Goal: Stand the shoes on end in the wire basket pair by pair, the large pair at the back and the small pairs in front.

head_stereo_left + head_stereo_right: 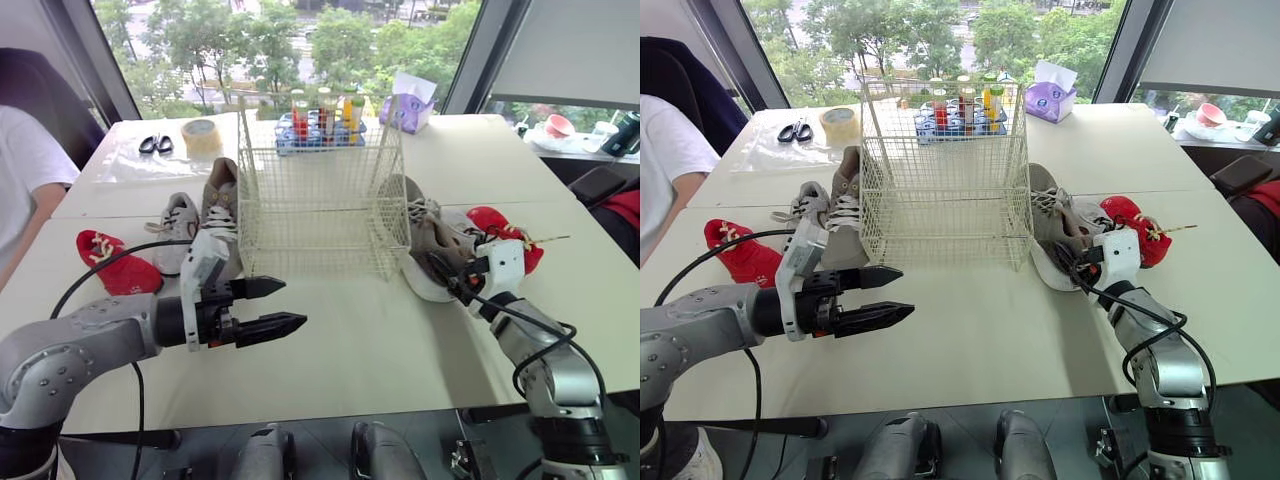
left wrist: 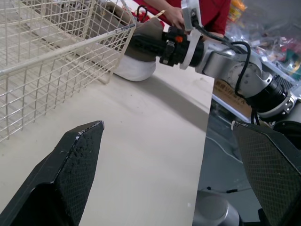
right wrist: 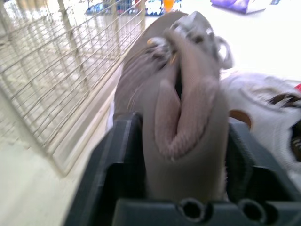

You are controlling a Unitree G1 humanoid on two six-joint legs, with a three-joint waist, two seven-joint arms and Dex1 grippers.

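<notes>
At 8 o'clock in the head view, the left arm (image 1: pixel 90 340) is a rounded silver-grey metal shell with small dark screws ringing its joints. A thin black cable (image 1: pixel 100 265) loops to a white plastic wrist bracket (image 1: pixel 200 270). The left gripper (image 1: pixel 293 303) has a black body and two black tapering fingers (image 2: pixel 70 165) with dimpled pads. At 4 o'clock, the right arm (image 1: pixel 550 375) matches in silver-grey, with black joint rings, looped black wiring (image 1: pixel 530 350) and a white wrist plate (image 1: pixel 500 262). The right gripper (image 1: pixel 447 272) is black, with an orange mark (image 2: pixel 178 39) and two round holes (image 3: pixel 190 207).
</notes>
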